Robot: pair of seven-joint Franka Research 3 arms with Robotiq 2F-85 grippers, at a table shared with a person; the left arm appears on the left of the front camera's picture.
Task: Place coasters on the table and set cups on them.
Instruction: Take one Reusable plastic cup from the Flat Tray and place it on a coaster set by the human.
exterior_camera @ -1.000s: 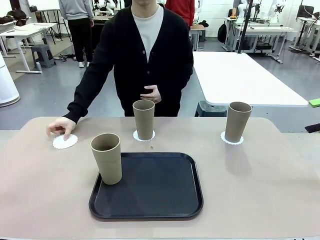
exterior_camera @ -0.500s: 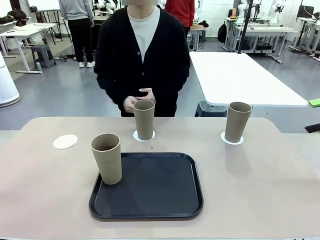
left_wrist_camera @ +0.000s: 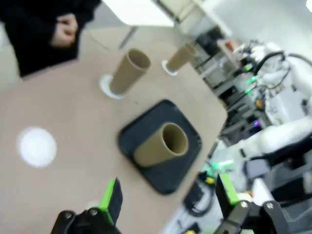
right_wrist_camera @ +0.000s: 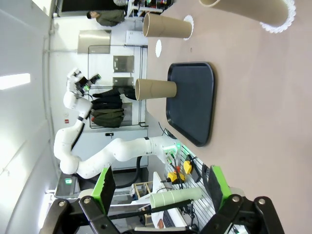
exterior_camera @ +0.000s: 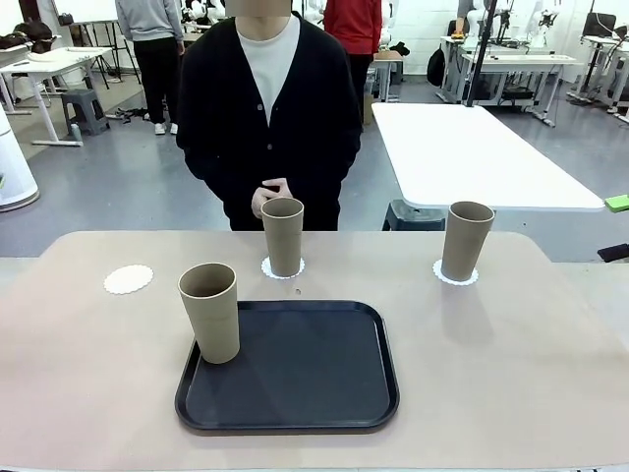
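On the beige table (exterior_camera: 511,364), one tan cup (exterior_camera: 283,236) stands on a white scalloped coaster (exterior_camera: 283,267) at the far middle. Another cup (exterior_camera: 466,240) stands on a coaster (exterior_camera: 456,273) at the far right. One more cup (exterior_camera: 209,312) stands upright on the left corner of the black tray (exterior_camera: 305,364). An empty coaster (exterior_camera: 129,279) lies at the far left. My left gripper (left_wrist_camera: 168,195) hangs open above the table, looking down on the tray's cup (left_wrist_camera: 161,145) and the bare coaster (left_wrist_camera: 36,146). My right gripper (right_wrist_camera: 161,184) is open too, with the tray (right_wrist_camera: 192,102) far ahead.
A person in a black cardigan stands at the far edge, hands (exterior_camera: 270,194) held together just behind the middle cup. A white table (exterior_camera: 462,147) stands behind on the right. Bare tabletop lies left and right of the tray.
The person's hand has left the far-left coaster and drawn back; the person now stands upright with both hands together. Cups, coasters and tray have not moved.
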